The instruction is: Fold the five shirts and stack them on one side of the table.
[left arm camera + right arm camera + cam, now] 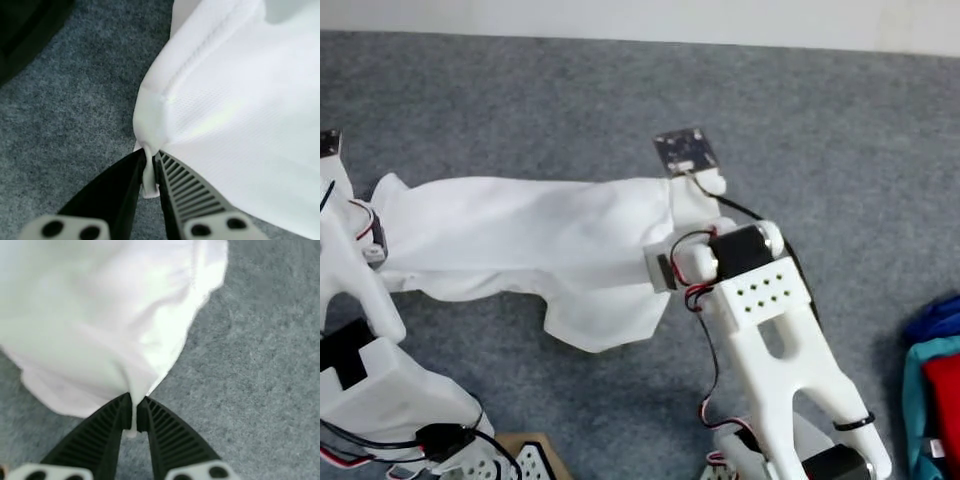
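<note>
Left gripper and right gripper clamp opposite ends of the white shirt; light, limp cloth, probably best held at hemmed corners.

The left gripper pinched the edge of a white shirt between its 2 fingers. Grey carpet lay under the shirt.

White shirt, grey carpet, red, teal and blue clothes
</note>
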Controlling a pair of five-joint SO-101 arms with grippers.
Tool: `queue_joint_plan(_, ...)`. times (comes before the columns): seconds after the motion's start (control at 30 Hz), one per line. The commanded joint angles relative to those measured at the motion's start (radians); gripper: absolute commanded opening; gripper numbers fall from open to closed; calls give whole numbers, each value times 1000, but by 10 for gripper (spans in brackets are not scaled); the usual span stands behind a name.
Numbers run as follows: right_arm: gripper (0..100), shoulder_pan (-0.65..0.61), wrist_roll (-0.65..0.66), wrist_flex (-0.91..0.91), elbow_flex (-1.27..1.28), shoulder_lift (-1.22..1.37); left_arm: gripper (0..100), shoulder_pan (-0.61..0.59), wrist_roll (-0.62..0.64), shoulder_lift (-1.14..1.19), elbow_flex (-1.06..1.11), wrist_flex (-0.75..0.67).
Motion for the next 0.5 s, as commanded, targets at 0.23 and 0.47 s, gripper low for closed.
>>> queue_joint_plan(0.23, 7, -174, 158, 110, 163, -28, 6, -13, -8, -45, 99, -144)
queue_joint_plan(0.47, 7, -182, 175, 27, 332, -30, 7, -44, -9, -45, 97, -157)
